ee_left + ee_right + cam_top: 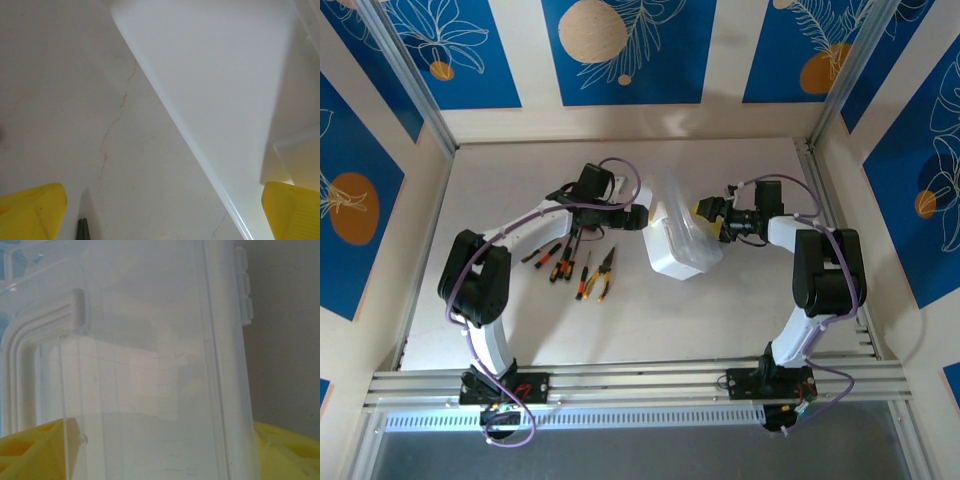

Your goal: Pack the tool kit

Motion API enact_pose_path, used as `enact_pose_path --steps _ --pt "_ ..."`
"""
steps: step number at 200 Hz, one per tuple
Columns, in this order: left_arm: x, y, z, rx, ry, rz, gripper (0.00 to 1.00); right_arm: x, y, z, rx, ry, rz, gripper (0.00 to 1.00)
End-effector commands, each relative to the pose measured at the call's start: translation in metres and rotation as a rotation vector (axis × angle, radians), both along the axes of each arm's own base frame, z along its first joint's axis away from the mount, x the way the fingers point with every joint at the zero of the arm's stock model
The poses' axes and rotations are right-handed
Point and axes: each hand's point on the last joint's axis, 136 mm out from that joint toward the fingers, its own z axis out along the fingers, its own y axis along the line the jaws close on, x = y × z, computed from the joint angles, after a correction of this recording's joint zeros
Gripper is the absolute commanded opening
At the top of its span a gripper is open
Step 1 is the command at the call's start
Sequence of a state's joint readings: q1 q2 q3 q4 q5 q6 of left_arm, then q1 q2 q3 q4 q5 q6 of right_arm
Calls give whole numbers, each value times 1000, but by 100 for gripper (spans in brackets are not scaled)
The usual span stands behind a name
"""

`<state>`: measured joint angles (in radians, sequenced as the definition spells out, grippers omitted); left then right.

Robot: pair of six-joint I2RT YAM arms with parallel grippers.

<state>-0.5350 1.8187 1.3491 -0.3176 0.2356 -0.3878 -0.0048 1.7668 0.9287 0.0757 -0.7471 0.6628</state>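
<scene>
1. Case (678, 255), translucent white plastic: sits mid-desk (750, 320) between the two arms. Its long axis runs roughly away from the arm bases, with the near end skewed slightly right. The whiter base is on the left side and the clear lid (672, 200) on the right side.
2. Hand tools (560, 262), with black, red and orange handles: lie loose in a row on the desk left of the case and apart from it. Their long axes run mostly near-to-far, and the leftmost ones are slanted.
3. Pliers (607, 272): rightmost of the row, nose pointing away from the arm bases.
4. Left gripper (640, 217): at the case's left side, jaws spread wide and holding nothing. The wrist view has a yellow fingertip (32, 210) in each lower corner, the case wall running diagonally between them, and a dark tool tip (82, 229) on the desk.
5. Right gripper (710, 221): at the case's right side, jaws set wide. A translucent panel with hinge lugs (245, 287) lies between the yellow fingers (285, 450). Whether they press on it cannot be told.
</scene>
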Motion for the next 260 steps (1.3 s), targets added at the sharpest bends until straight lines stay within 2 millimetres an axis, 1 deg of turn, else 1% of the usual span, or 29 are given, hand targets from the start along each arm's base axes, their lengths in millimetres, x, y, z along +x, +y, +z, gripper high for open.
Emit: enact_pose_path --steps 1,33,68,99,123,127,132,162,183,198,216,237,260 --pt "1 -5 27 -32 -51 -11 100 -7 -4 -30 11 116 -42 86" --pt "0 -5 29 -32 -53 -11 100 -7 -10 -34 2 123 -56 91" --pt "1 -6 30 -34 -55 -12 100 -6 -12 -26 -19 103 -52 92" --pt "0 -6 29 -37 -49 -13 100 -4 -15 -12 -46 77 -51 94" --pt "0 -6 31 -38 -53 -14 100 -3 -18 0 -83 56 -55 98" --pt "0 -5 32 -38 -55 -13 100 -2 -19 2 -91 53 -56 100" --pt "0 -6 33 -39 -56 -15 100 -2 -20 4 -101 48 -57 99" --pt "-1 -4 38 -35 -54 -16 100 0 -27 29 -166 0 -62 99" --pt "-3 -5 49 -43 -62 -29 100 0 -30 46 -215 -29 -52 99" --pt "-6 -11 62 -79 -75 -58 100 1 -32 57 -234 -51 -48 99" --pt "-11 -20 81 -138 -83 -108 100 -3 -26 67 -235 -77 -20 100" --pt "-17 -28 100 -194 -69 -130 100 -8 -16 65 -271 -82 12 96" --pt "-22 -36 118 -273 -38 -131 100 -13 -3 59 -293 -77 35 89"
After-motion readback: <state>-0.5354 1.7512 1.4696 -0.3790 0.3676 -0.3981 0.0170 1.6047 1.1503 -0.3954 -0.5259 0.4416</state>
